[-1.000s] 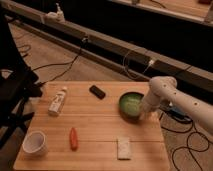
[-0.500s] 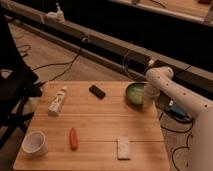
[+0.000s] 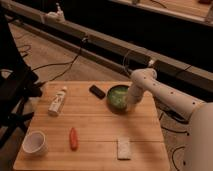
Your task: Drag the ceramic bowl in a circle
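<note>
- I see the ceramic bowl (image 3: 118, 96) sitting on the far right part of the wooden table (image 3: 100, 127), close to the back edge, its green inside facing up.
- My gripper (image 3: 131, 101) is down at the bowl's right rim, at the end of the white arm (image 3: 165, 97) that reaches in from the right; the jaws are shut, but I cannot tell whether they grip the rim.
- Just left of the bowl lies a small black object (image 3: 97, 91), apart from it.
- Further left, a white bottle (image 3: 57, 101) lies on its side.
- Toward the front I see an orange carrot-like item (image 3: 73, 138), a white cup (image 3: 35, 143) at the left corner, and a pale rectangular block (image 3: 123, 148).
</note>
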`<state>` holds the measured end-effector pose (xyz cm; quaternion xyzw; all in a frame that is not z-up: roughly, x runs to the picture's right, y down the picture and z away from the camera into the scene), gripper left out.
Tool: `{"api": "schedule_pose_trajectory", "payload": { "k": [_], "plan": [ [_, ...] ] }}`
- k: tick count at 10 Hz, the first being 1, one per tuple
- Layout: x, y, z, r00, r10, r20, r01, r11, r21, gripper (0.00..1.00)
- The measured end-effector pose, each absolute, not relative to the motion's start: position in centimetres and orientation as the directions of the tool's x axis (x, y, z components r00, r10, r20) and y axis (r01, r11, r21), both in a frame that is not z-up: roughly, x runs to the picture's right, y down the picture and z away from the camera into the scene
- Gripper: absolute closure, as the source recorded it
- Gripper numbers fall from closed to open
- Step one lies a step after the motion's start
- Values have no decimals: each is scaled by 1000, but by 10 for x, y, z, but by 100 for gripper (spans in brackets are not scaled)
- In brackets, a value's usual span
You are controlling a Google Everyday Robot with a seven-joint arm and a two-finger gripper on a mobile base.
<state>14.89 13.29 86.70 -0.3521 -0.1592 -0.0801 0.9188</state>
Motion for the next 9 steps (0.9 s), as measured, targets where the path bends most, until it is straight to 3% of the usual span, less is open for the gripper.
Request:
{"api": "schedule_pose_trajectory", "payload": {
  "k": [5, 9],
  "plan": [
    [209, 166, 840, 966, -25, 255, 200, 697, -688, 100],
    [262, 143, 867, 989, -94, 112, 145, 721, -677, 100]
  ]
}}
